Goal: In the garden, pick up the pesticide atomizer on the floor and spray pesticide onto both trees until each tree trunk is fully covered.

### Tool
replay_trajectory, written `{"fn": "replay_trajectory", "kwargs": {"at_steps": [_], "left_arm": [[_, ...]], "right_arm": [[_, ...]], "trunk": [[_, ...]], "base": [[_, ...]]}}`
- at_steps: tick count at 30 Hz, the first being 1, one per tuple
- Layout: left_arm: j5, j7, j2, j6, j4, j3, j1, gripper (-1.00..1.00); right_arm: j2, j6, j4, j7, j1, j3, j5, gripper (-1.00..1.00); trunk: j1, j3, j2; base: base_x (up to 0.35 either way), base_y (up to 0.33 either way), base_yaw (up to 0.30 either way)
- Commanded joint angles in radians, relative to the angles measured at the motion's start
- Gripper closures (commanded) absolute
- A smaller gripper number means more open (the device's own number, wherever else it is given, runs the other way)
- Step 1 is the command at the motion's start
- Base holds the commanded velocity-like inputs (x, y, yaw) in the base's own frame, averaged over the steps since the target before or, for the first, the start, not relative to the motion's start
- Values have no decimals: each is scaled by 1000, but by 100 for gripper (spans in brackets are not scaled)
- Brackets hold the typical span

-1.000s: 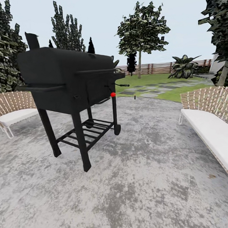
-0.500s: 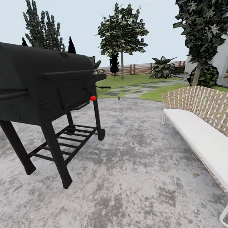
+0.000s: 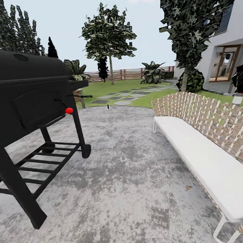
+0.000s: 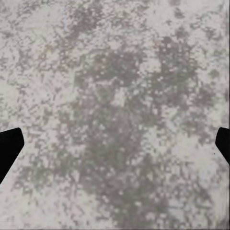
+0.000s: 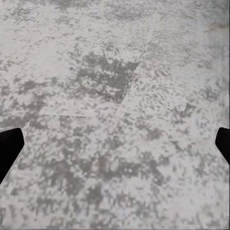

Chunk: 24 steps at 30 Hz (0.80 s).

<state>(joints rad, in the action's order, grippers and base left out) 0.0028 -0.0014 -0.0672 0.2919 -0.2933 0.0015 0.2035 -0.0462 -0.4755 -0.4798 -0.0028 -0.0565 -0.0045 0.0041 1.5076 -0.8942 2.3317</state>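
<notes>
A black grill (image 3: pixel 29 106) stood left on the grey patio (image 3: pixel 132 171), a white bench (image 3: pixel 204 159) right; both grippers' jaws hung spread wide over paving.

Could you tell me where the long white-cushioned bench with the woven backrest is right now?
In the head view, the long white-cushioned bench with the woven backrest runs along the right side of the mottled grey paving, across from the black barbecue grill on the left.

Left gripper (image 4: pixel 115 143) and right gripper (image 5: pixel 115 143) point downward, fingers spread wide.
</notes>
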Motion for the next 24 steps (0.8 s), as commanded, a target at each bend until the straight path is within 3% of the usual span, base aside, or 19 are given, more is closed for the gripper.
{"fn": "replay_trajectory", "kwargs": {"at_steps": [1,7,24], "left_arm": [[0,0,0,3,0,0,0,-100],[0,0,0,3,0,0,0,-100],[1,0,-1,3,1,1,0,-100]], "right_arm": [[0,-3,1,0,-1,0,1,-100],[1,-3,1,0,-1,0,1,-100],[2,-5,3,1,0,0,3,-100]], "trunk": [[0,-1,0],[0,-2,0],[0,-2,0]], "base": [[322,-121,-300],[336,-31,-192],[340,0,-2]]}}
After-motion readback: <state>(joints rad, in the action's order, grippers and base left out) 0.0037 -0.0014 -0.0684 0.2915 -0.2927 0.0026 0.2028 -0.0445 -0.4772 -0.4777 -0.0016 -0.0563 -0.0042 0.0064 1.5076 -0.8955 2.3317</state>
